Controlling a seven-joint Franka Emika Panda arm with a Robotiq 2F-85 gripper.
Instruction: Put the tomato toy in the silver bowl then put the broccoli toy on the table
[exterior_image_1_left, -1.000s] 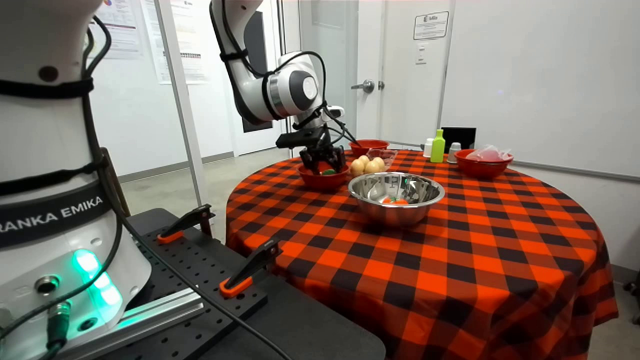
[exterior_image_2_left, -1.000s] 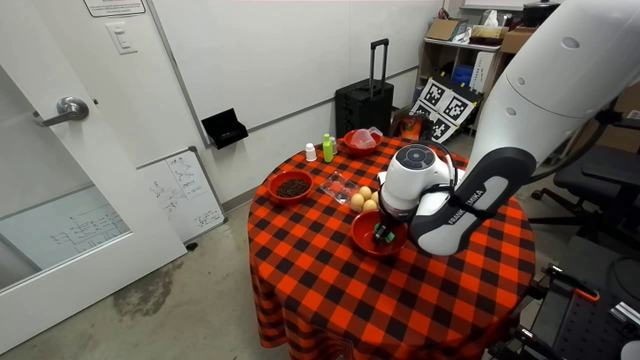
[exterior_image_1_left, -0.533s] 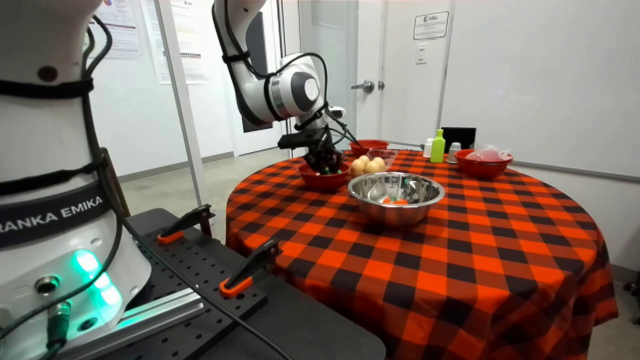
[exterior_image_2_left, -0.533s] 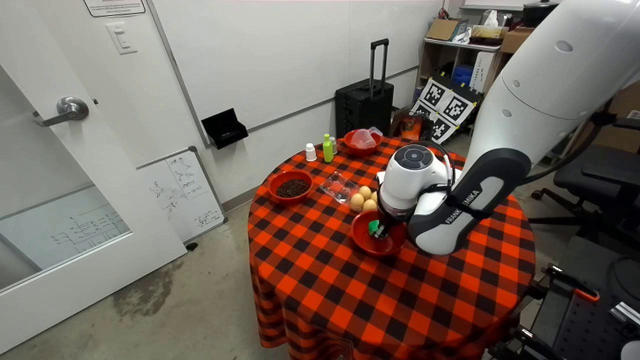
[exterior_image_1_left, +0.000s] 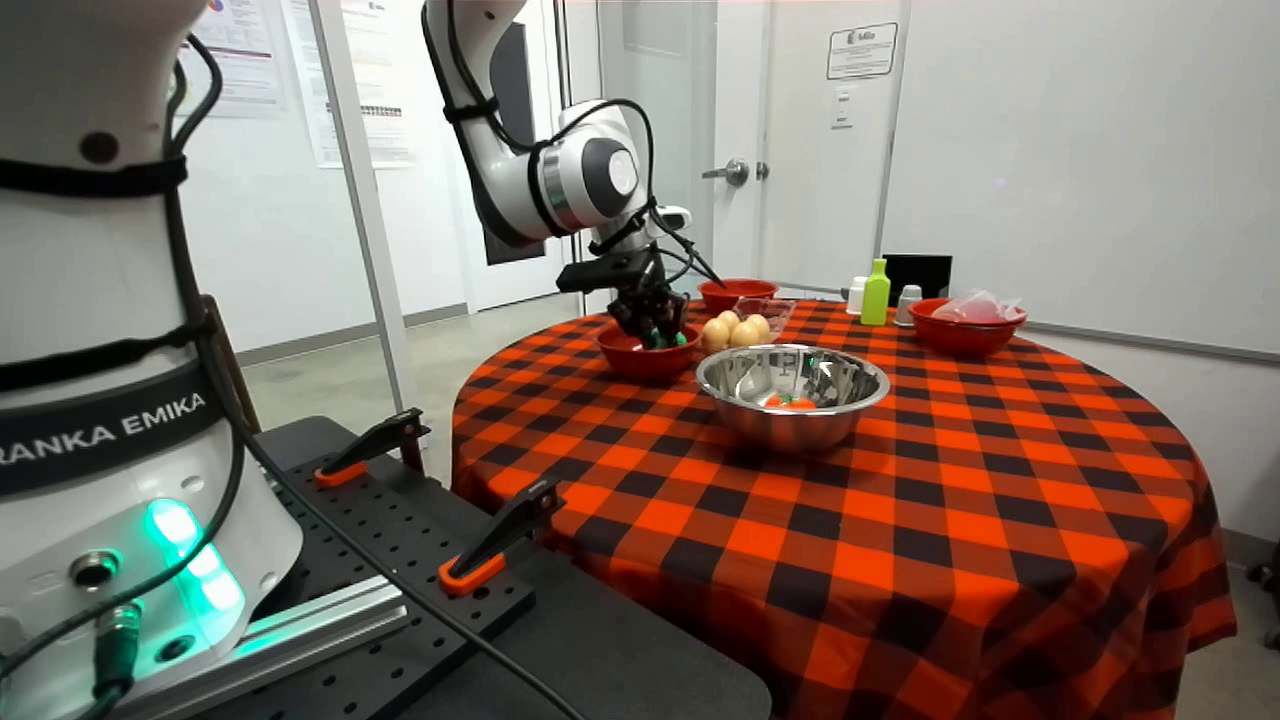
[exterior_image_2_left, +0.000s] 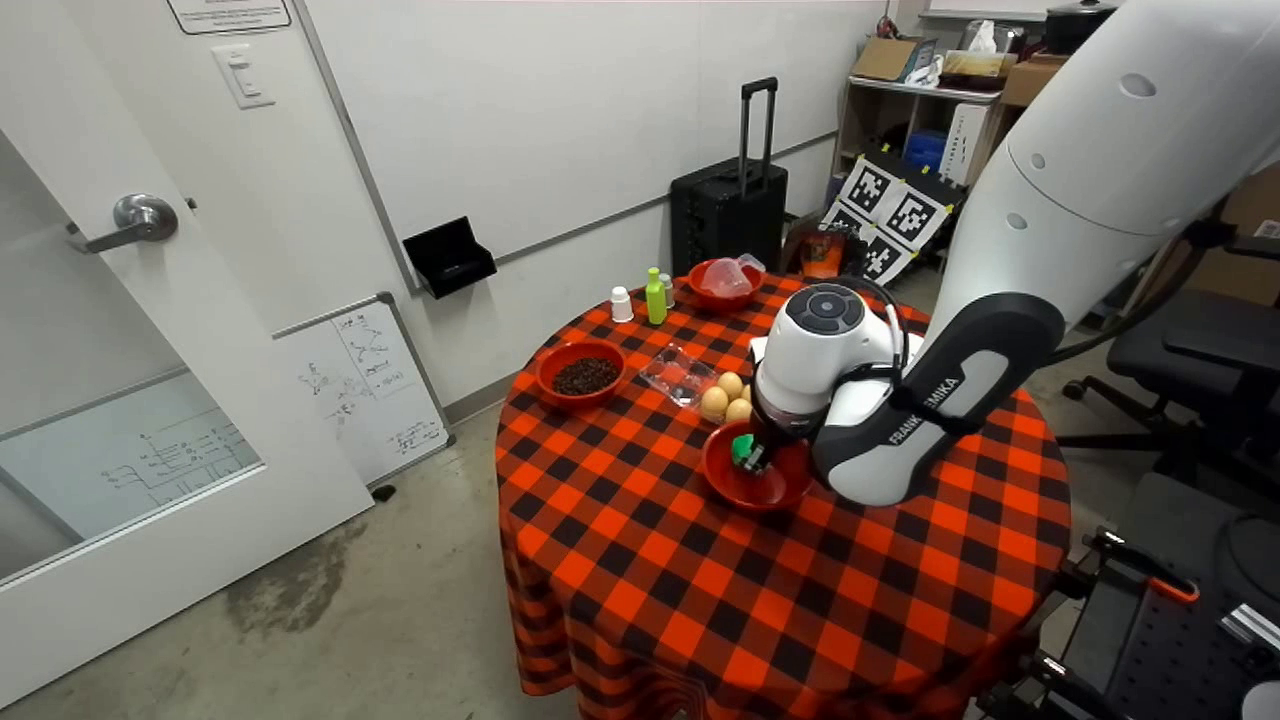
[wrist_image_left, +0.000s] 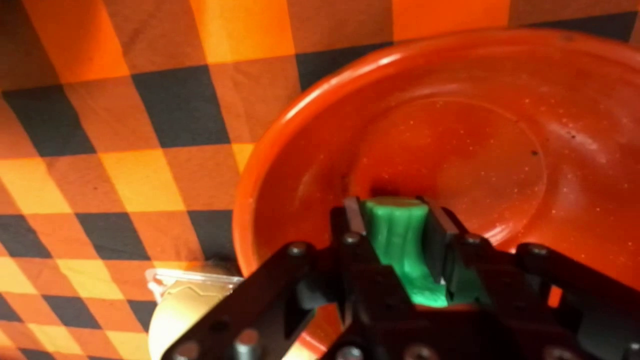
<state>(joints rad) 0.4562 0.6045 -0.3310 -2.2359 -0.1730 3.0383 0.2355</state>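
Note:
The green broccoli toy (wrist_image_left: 400, 235) is pinched between both pads of my gripper (wrist_image_left: 392, 205), its stem end facing the wrist camera's top. Both are at the red bowl (wrist_image_left: 450, 140), within its rim as seen from above; whether the toy touches the bowl's bottom, I cannot tell. In an exterior view, the tomato toy (exterior_image_1_left: 790, 402) lies inside the silver bowl (exterior_image_1_left: 785, 430), which stands on the checked table (exterior_image_1_left: 950, 500). The arm blocks the silver bowl from the opposite camera. A bright green bit of the broccoli toy (exterior_image_2_left: 742, 450) shows beside the fingers.
Several eggs (exterior_image_1_left: 735, 330) sit right beside the red bowl, near a clear plastic carton (exterior_image_2_left: 680, 375). Farther off are a red bowl with dark bits (exterior_image_2_left: 580, 402), a yellow-green bottle (exterior_image_2_left: 655, 300), white shakers, and a red bowl (exterior_image_1_left: 965, 342) holding a plastic bag.
My gripper has closed on the broccoli toy. Both have since shifted a little toward the eggs' side of the red bowl. The tomato toy has stayed put.

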